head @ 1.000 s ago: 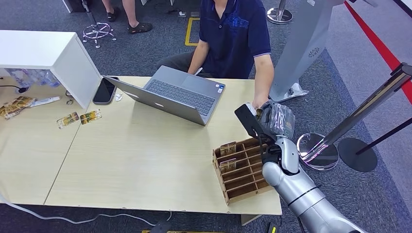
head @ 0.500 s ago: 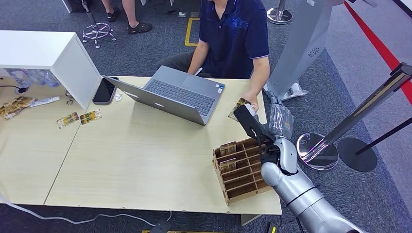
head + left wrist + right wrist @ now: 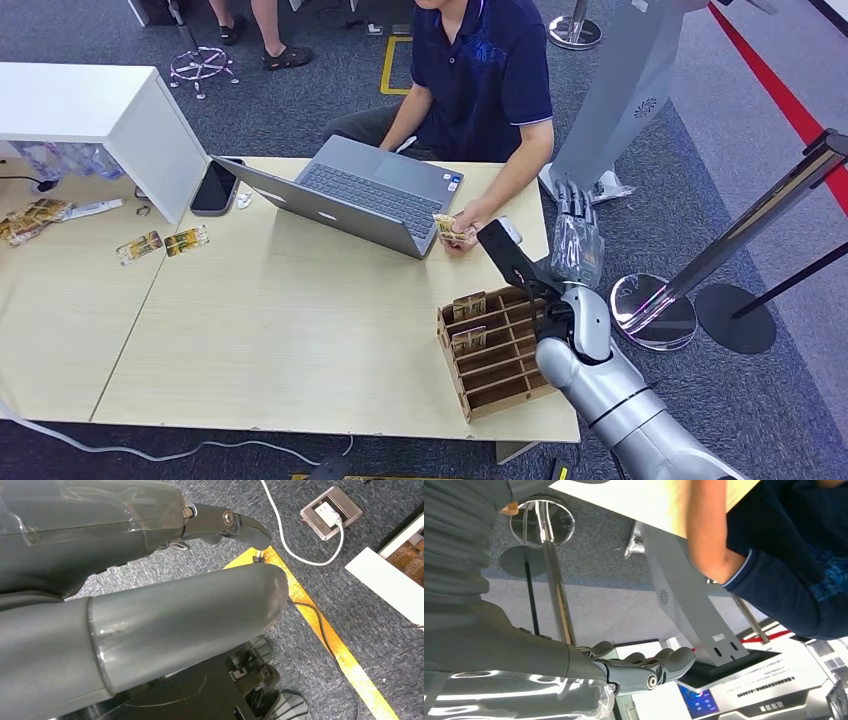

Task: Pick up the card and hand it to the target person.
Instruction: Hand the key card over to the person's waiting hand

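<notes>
The card (image 3: 446, 226) is in the fingers of the seated person (image 3: 482, 70) in a navy shirt, beside the laptop's right corner. My right hand (image 3: 577, 236) hovers off the table's right edge, fingers stretched out and apart, holding nothing; in the right wrist view its fingers (image 3: 650, 668) are bare, with the person's arm (image 3: 707, 541) beyond. A wooden card rack (image 3: 497, 348) with a few cards standing in it sits just left of my right wrist. My left hand (image 3: 220, 522) hangs over the carpet, empty, fingers extended.
An open laptop (image 3: 352, 196) stands mid-table, with a phone (image 3: 215, 187) and a white shelf box (image 3: 95, 108) to its left and loose cards (image 3: 161, 243) beyond. A stanchion base (image 3: 654, 311) and a grey kiosk (image 3: 622, 88) stand right of the table.
The person took the card out of my right hand and drew it left toward the laptop. My right hand's fingers opened out and it stayed near the table's edge.
</notes>
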You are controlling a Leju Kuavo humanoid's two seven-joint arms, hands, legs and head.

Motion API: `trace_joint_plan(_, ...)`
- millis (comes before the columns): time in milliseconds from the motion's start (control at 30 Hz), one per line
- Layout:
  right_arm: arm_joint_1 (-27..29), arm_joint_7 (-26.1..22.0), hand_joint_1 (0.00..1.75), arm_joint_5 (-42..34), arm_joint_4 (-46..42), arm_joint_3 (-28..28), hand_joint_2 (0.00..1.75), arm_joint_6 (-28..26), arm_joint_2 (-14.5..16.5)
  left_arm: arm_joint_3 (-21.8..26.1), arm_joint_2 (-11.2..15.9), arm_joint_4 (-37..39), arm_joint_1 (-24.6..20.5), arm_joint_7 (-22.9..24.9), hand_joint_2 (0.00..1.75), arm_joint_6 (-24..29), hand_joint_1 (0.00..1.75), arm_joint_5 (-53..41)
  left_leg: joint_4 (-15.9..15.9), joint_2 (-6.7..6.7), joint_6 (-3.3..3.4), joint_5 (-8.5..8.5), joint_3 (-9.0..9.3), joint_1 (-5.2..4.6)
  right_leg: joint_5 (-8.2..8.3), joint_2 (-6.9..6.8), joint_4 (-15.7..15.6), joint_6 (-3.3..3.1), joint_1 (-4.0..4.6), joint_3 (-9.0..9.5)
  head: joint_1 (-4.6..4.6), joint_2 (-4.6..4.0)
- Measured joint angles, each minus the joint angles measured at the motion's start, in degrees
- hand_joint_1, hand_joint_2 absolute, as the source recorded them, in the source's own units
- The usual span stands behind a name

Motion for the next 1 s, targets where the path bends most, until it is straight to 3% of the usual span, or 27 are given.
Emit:
trace_joint_plan(400,4.1,-2.4,0.00,5.4,-5.8,-0.4,1.75,-0.2,0.0,0.0,0.1,0.0,0.6,-1.0,0.00,0.9,0.00,1.3,0.0,0.00,0.00,0.00,0.01,0.00,0.00,0.00,0.0,0.00,0.00,0.01,0.00,0.00)
trace_joint_plan(700,13.6,-11.3,0.00,5.4,-12.9,-4.5,1.75,-0.3,1.6,0.2,0.5,0.0,2.1,-2.3,0.00,1.8,0.00,2.9,0.0,0.00,0.00,-0.01,0.01,0.01,-0.01,-0.01,0.0,0.00,0.01,0.01,0.01,0.00)
trace_joint_plan(1000,24.4,-21.7,0.00,1.5,-20.0,-10.3,1.75,-0.3,5.6,0.3,0.5,0.0,3.8,-3.2,0.00,4.4,0.00,4.6,0.0,0.00,0.00,-0.01,0.02,0.01,-0.01,0.00,0.0,0.00,0.01,0.00,0.00,0.00)
